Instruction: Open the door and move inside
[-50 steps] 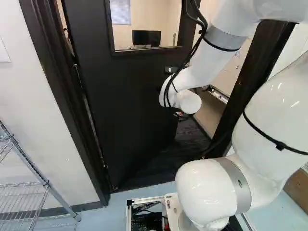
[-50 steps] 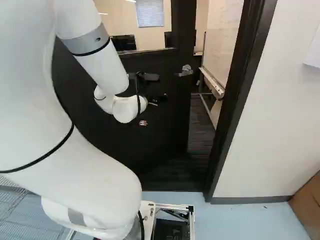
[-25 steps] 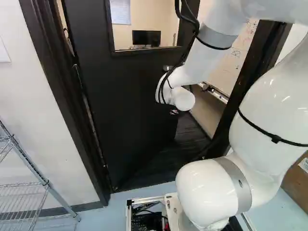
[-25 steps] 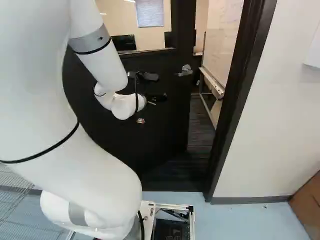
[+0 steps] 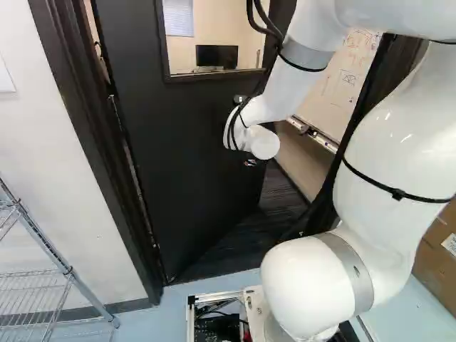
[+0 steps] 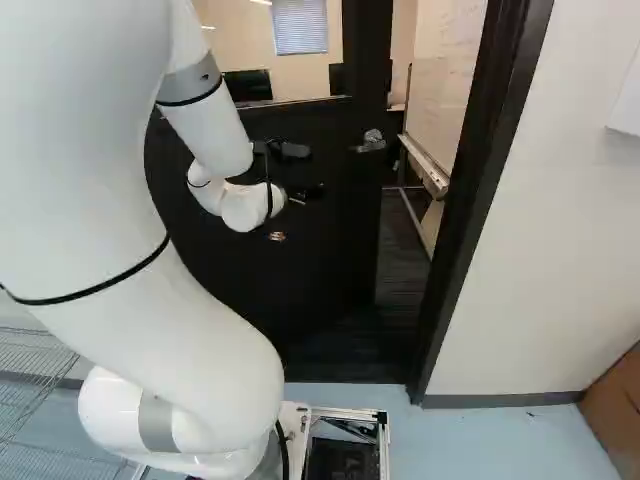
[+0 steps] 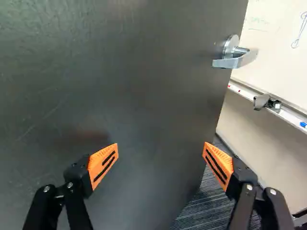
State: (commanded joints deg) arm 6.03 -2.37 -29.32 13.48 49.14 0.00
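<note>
A tall, dark door frame [image 6: 470, 200] surrounds a flat black door with a rectangular window [image 5: 192, 157], which stands partly open, its handle-side edge apart from the frame. Beyond that edge is a broad whiteboard with a metal tray [image 7: 273, 48]. The thick, glossy white jointed arm [image 5: 385, 178] reaches toward the door from the right of the left base view. At that view's left is a silver wire shelf [image 5: 70, 271]; at the right of the right base view sits a brown cardboard box [image 6: 612, 400]. A black flat monitor [image 5: 216, 55] shows through the window. In the wrist view, the black two-fingered gripper [image 6: 308, 193] has its fingers spread wide, with orange ribbed pads [image 7: 103, 165] facing each other and the door ahead. The silver metal lever handle [image 7: 230, 60] is on the door near its free edge, apart from both fingers.
</note>
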